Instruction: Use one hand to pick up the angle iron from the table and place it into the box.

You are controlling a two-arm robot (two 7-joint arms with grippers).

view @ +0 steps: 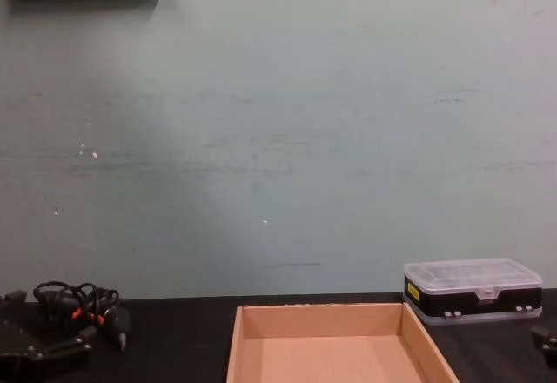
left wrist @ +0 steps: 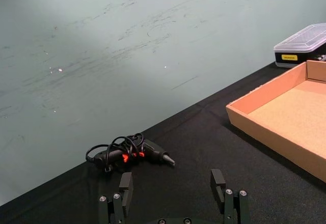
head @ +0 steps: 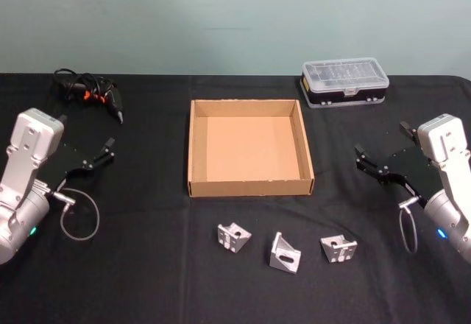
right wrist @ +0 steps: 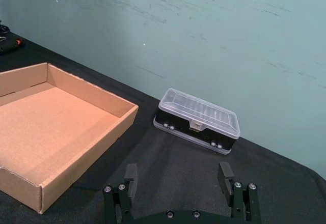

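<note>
At the left of the table, the left gripper hovers with its fingers spread wide and nothing between them. A black corded tool lies behind it. The box sits mid-table. Just in front of it (all on the tabletop, none touching) lie the left angle iron, middle angle iron and right angle iron. A clear-lidded black case stands back right. The right gripper hangs right of the box, likewise wide open and holding nothing.

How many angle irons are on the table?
3 silver metal angle irons, in a row on the matte black table before the tan cardboard box: left, middle, right. None inside it.
</note>
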